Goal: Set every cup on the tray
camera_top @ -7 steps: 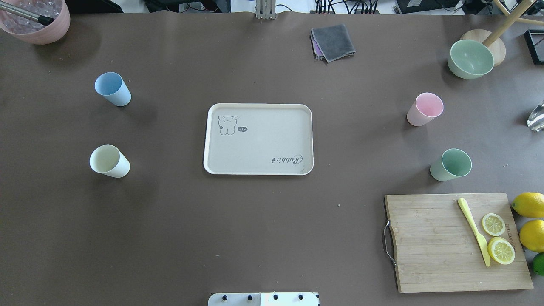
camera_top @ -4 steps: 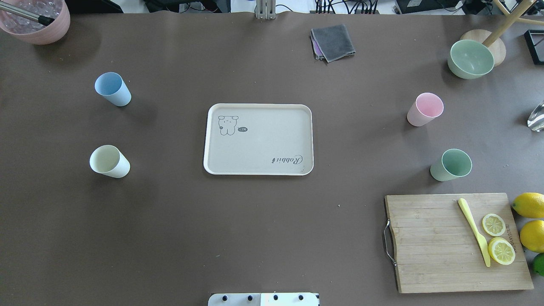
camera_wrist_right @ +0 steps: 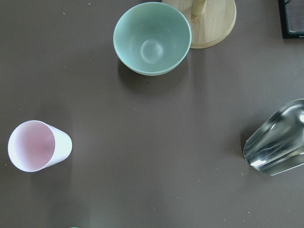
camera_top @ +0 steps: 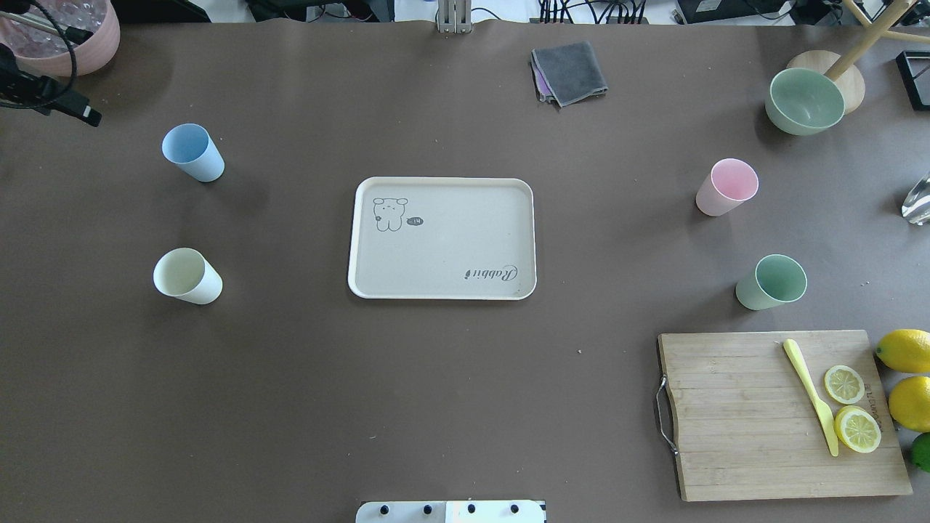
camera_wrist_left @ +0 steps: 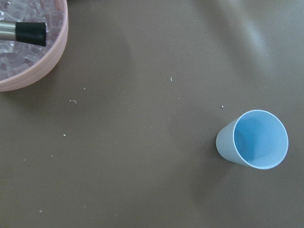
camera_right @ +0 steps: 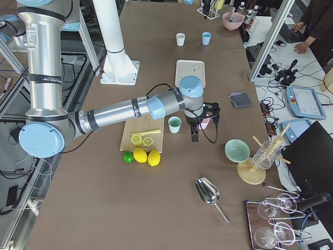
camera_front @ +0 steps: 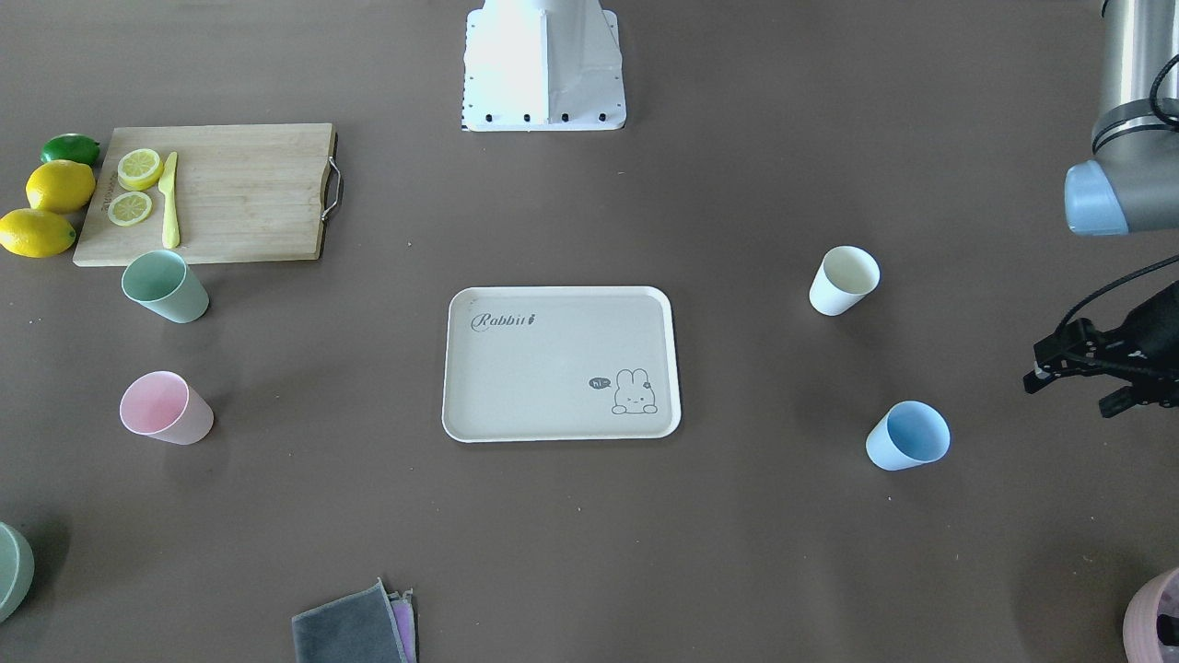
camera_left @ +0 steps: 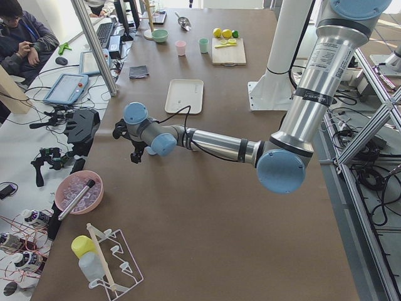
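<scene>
the tray (camera_top: 442, 296) is bare. all four cups (camera_top: 187, 276) sit on the tabletop (camera_top: 436, 407). left claw (camera_front: 1070, 394) is apart; right claw (camera_right: 204, 124) is apart too.

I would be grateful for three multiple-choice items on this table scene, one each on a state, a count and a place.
1. The tray is: A) empty B) holding one cup C) holding four cups.
2. Lemon slices on the cutting board: A) one B) two C) four.
3. The light blue cup stands: A) on the tray B) on the cutting board C) on the table, on the robot's left of the tray.

Answers: 1 A, its surface is bare in both table views. 2 B, two slices lie beside the yellow knife. 3 C, it stands upright on the table, apart from the tray.
</scene>
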Robot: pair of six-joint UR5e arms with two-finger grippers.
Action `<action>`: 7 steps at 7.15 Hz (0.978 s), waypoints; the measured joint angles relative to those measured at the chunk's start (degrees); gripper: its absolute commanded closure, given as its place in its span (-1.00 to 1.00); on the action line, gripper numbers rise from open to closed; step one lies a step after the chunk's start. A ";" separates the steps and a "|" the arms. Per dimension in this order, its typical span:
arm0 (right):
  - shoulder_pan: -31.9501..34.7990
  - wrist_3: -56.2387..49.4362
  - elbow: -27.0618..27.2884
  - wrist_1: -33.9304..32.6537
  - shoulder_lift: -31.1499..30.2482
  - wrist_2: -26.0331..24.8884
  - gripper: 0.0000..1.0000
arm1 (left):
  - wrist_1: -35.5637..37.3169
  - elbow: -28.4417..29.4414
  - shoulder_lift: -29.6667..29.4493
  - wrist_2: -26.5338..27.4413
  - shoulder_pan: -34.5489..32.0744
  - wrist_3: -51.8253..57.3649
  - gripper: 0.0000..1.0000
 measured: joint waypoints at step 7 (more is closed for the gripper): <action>-1.47 0.60 -0.10 0.12 0.33 -0.17 -1.00 | -4.37 8.14 -5.51 9.13 8.77 -5.41 0.95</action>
